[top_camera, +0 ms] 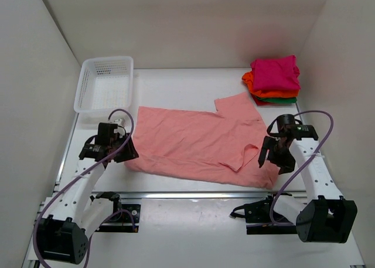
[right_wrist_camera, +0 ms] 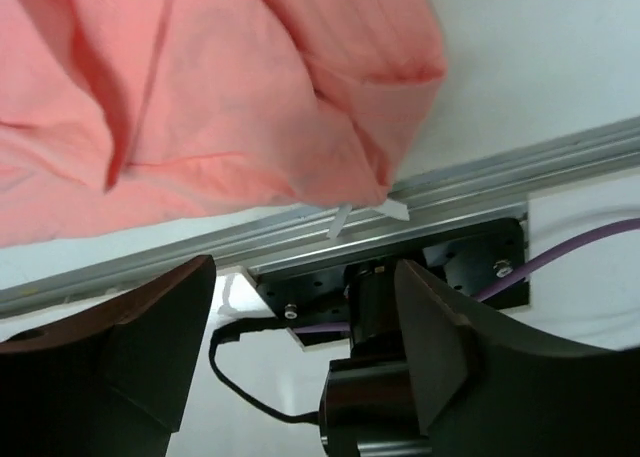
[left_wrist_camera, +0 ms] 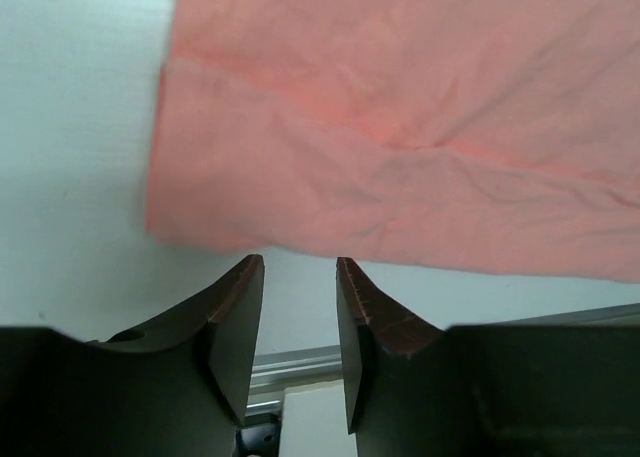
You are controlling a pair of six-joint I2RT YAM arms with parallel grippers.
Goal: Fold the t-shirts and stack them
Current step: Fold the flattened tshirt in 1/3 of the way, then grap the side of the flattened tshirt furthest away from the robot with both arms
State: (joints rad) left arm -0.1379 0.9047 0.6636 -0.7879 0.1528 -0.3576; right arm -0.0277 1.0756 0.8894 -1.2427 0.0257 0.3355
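Note:
A light salmon-pink t-shirt (top_camera: 199,142) lies spread on the white table, partly folded, one sleeve (top_camera: 234,107) pointing to the back. It also shows in the left wrist view (left_wrist_camera: 400,127) and the right wrist view (right_wrist_camera: 200,87). A stack of folded t-shirts (top_camera: 274,80), magenta on top with orange, green and red below, sits at the back right. My left gripper (top_camera: 126,151) is open and empty just off the shirt's near left corner. My right gripper (top_camera: 270,159) is open and empty over the shirt's near right corner.
A white plastic mesh basket (top_camera: 105,83) stands at the back left. An aluminium rail (top_camera: 193,194) runs along the table's near edge, with the arm bases and cables in front of it. White walls close in the left, back and right.

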